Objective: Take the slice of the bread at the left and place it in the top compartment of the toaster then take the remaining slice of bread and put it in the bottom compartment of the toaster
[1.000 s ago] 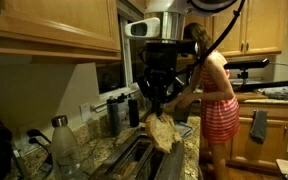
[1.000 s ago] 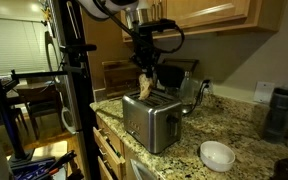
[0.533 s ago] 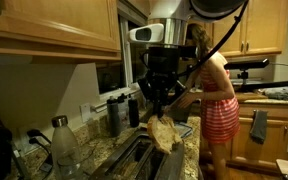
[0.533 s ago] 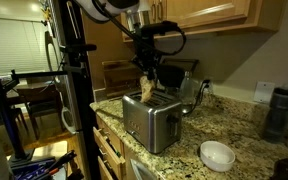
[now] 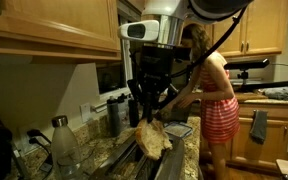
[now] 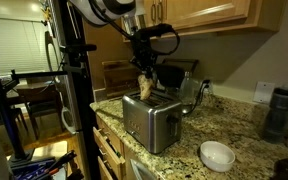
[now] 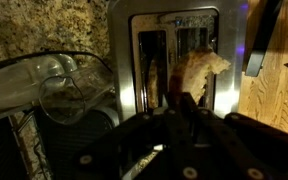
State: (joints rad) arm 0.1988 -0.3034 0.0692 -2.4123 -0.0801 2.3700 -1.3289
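Risk: the slice of bread (image 5: pixel 152 137) is hanging tilted, so its lower edge could be snagging a wire guide or the slot rim and crumpling.
Cause: a thin pinch at the top edge is letting it twist.
Gripper: the gripper (image 5: pixel 149 108) is pinching the slice, jaws pressed together.
Look: tan, ragged-edged, seemingly floppy.
Where: the slice is hovering over the toaster (image 6: pixel 149 122), at twelve o'clock from it. In the wrist view it is covering the three-o'clock slot.

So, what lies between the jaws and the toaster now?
A slice of bread, held in the shut jaws, hangs right above the toaster. It shows in both exterior views.
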